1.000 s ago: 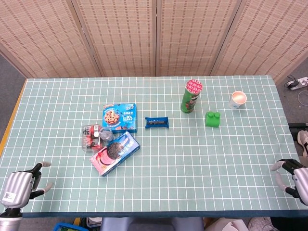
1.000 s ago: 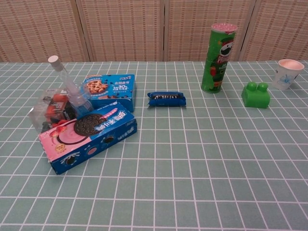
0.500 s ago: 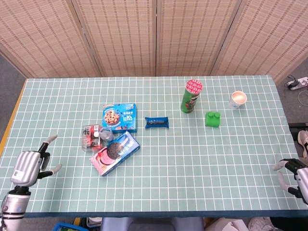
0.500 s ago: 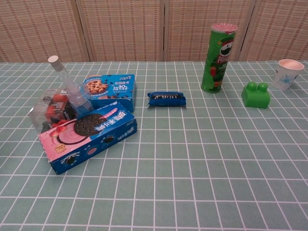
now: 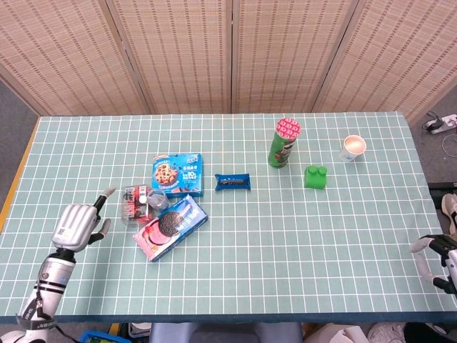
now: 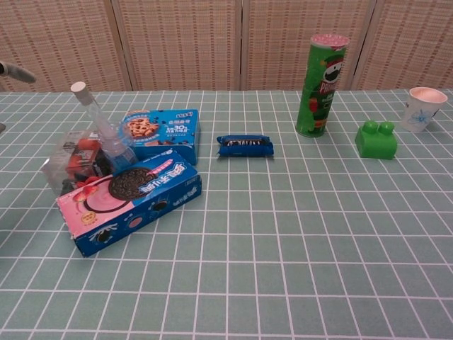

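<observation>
Both my hands hold nothing: left hand (image 5: 77, 223), fingers (image 5: 107, 194) spread, sits just left of the clear snack pack (image 5: 136, 203); right hand (image 5: 443, 255), fingers apart, far right.

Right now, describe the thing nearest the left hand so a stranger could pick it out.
On the green checked table, find the cluster of snack boxes at the left. At its left edge, nearest the left hand, lies a clear plastic pack with red contents. Unlike the blue cookie boxes beside it, it is transparent.
</observation>
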{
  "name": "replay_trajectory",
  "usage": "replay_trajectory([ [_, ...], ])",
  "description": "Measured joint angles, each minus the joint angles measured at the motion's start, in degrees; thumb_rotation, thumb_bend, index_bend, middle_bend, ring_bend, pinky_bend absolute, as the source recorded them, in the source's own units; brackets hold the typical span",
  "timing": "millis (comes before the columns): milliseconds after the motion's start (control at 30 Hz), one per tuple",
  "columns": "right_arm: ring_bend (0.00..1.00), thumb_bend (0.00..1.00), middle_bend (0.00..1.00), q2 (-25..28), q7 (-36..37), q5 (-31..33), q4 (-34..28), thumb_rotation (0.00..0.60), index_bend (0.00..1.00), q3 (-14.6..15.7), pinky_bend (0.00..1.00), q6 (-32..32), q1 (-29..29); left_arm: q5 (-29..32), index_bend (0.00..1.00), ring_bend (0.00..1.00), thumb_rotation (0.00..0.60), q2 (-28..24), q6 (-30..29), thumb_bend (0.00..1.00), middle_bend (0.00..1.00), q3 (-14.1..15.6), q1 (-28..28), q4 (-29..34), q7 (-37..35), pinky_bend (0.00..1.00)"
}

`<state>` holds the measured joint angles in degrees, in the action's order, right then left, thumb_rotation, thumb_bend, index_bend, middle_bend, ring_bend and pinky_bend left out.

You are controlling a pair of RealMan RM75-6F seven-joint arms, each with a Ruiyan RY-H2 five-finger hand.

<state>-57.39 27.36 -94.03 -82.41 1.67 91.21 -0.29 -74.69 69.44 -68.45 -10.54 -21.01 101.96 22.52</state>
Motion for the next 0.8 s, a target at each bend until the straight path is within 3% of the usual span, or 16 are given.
replay_trajectory([
  [800,0.36,0.47,0.46,0.38,2.44,-0.16,0.99,0.6,0.49,-0.08,0.63,1.0,-0.41,12.05,0.1,0.95,0.6,4.33,3.69,0.45,0.99,0.99,-8.15,2.36,14.26,1.0],
])
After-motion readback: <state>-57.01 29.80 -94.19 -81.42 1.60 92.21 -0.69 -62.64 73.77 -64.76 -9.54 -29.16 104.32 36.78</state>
